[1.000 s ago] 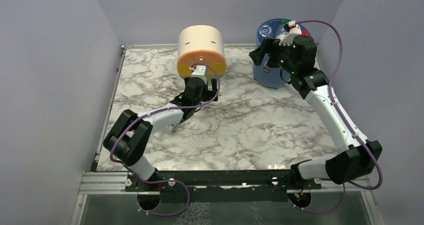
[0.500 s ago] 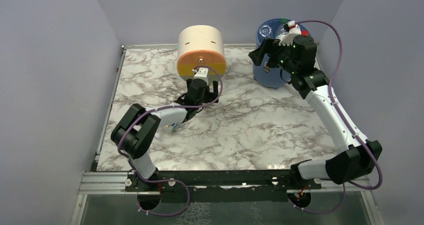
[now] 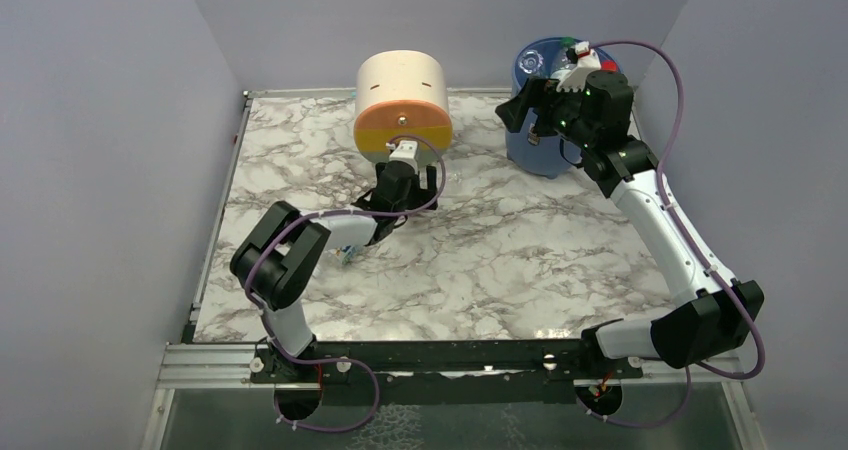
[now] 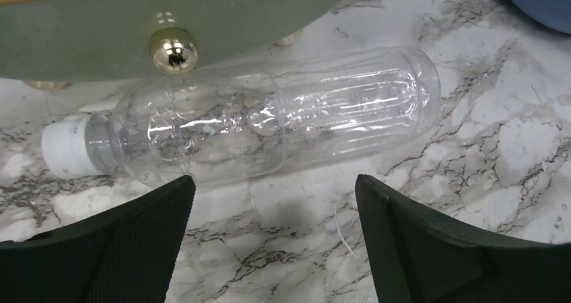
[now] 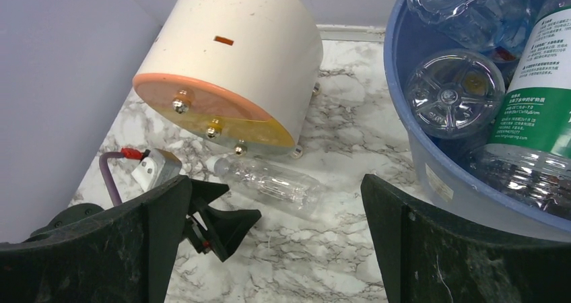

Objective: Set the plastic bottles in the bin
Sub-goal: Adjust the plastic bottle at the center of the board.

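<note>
The cream round drawer unit (image 3: pixel 402 110) sits at the back of the tabletop (image 3: pixel 500 260), left of centre. Its orange front faces me, shut, with brass knobs (image 4: pixel 173 49), so I can't see what it holds. One clear plastic bottle (image 4: pixel 269 124) lies on its side just in front of that face, its white cap (image 4: pixel 65 156) pointing left in the left wrist view. My left end effector (image 4: pixel 273 205) has its jaws spread wide and empty, with the bottle just past the fingertips.

To the right stands the blue bin (image 5: pixel 431 161), at the back right corner. Several plastic bottles (image 5: pixel 454 94) are piled inside. Two clear ones show me their round ends, and another carries a green-and-white label (image 5: pixel 532 101). My right end effector (image 3: pixel 530 110) hangs at the bin's left side near the rim, jaws fully apart and gripping nothing.

The tabletop is white marble pattern with grey veins. Plain pale lilac walls (image 3: pixel 100 170) close it in on the left, back and right.

From overhead, the left arm covers most of the lying bottle. I can't count the bottles in the bin, since the lower ones are buried and the frame cuts off the pile. A small bluish thing (image 3: pixel 346 256) peeks out under the left arm, and I can't tell what it is.
</note>
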You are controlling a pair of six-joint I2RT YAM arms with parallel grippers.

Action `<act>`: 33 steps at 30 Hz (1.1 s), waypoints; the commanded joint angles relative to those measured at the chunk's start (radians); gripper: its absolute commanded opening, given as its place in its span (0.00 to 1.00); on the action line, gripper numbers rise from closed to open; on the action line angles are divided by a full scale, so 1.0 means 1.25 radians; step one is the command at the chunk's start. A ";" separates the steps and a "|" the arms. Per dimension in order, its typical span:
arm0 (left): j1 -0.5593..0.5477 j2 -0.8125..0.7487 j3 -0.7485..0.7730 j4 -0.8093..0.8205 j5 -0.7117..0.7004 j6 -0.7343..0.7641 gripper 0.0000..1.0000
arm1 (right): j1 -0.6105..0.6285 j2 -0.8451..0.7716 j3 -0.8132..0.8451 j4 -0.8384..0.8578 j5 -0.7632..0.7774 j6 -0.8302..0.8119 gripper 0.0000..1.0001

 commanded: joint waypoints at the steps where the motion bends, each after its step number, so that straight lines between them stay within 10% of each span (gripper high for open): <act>1: -0.001 -0.034 -0.046 0.029 0.062 -0.054 0.94 | 0.008 -0.008 -0.014 0.013 -0.025 0.006 1.00; 14: -0.049 -0.220 -0.126 0.004 0.053 -0.056 0.94 | 0.009 -0.033 -0.047 0.013 -0.030 0.007 1.00; 33: -0.022 0.012 0.010 0.183 -0.069 0.032 0.99 | 0.010 -0.026 -0.063 0.012 -0.036 0.010 0.99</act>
